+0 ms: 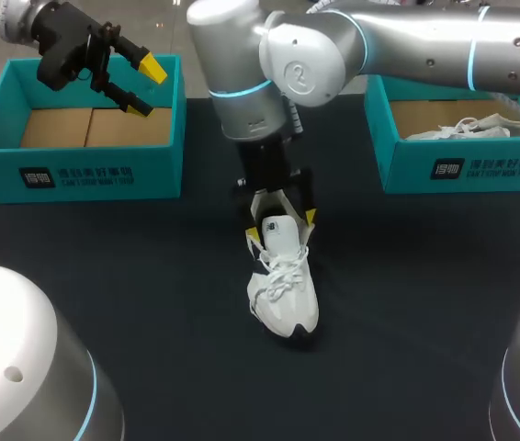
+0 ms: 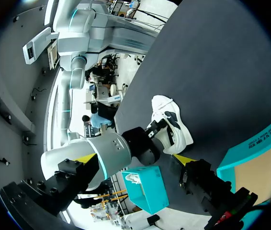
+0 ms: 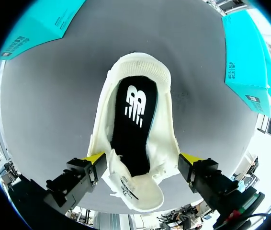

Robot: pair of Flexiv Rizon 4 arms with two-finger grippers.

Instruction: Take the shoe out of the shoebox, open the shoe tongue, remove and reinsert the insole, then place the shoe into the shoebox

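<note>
My right gripper (image 3: pixel 141 158) is spread wide with the white shoe (image 1: pixel 283 285) between its fingers. The 2 yellow tips flank the shoe's sides near the tongue (image 3: pixel 138 189), one against the upper and the other just beside it, so nothing is clamped. The shoe stands upright on the dark table (image 1: pixel 150 276) at the centre of the head frame, toe toward the lower edge.

Only my right wrist view looks into the opening, where the black insole (image 3: pixel 133 124) lies flat and the tongue is folded out away from it. My left wrist view shows the shoe's side instead. The head view shows both teal boxes: the left shoebox (image 1: pixel 76 175) at upper left, and the right shoebox (image 1: pixel 462 170) at upper right holding a second shoe (image 1: pixel 467 127).

My right arm (image 1: pixel 407 41) enters from the upper right, passes the middle and points straight down. My left gripper (image 1: pixel 142 87) hangs above the left shoebox, fingers apart, holding nothing.
</note>
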